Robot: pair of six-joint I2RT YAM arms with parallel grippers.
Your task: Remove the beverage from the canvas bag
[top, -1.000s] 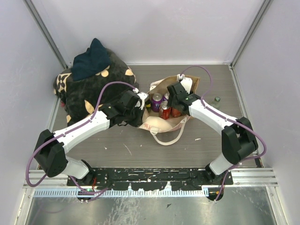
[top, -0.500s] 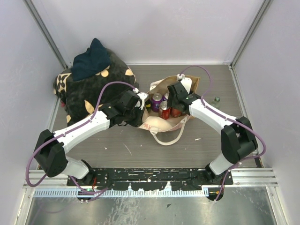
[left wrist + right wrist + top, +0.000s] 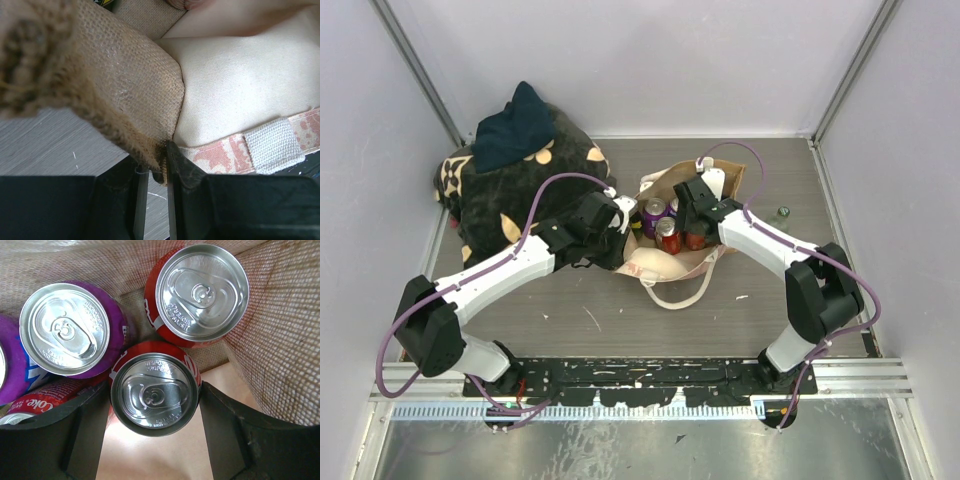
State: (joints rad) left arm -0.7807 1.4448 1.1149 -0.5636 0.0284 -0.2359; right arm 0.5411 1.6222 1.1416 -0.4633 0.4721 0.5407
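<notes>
- A grey wood-grain table (image 3: pixel 620 320) filled the middle of the top view, and the same grain showed in the left wrist view (image 3: pixel 50 145).
- Small white scuffs (image 3: pixel 592 318) marked the table toward 6 o'clock.
- Plain pale walls closed it in: a back wall (image 3: pixel 640 60) at 12 o'clock, a left wall (image 3: pixel 360 200) at 9 o'clock and a right wall (image 3: pixel 910 180) at 3 o'clock.
- Metal struts ran along the far corners, one at 11 o'clock (image 3: pixel 420 70) and one at 1 o'clock (image 3: pixel 850 70).
- At 6 o'clock a black plate (image 3: pixel 650 378) lay along the near edge, with an aluminium rail (image 3: pixel 880 375) at its right end.
- Nearer still lay a scratched metal sheet (image 3: pixel 620 445).
- The light was even and soft, and the shadows were faint.
</notes>
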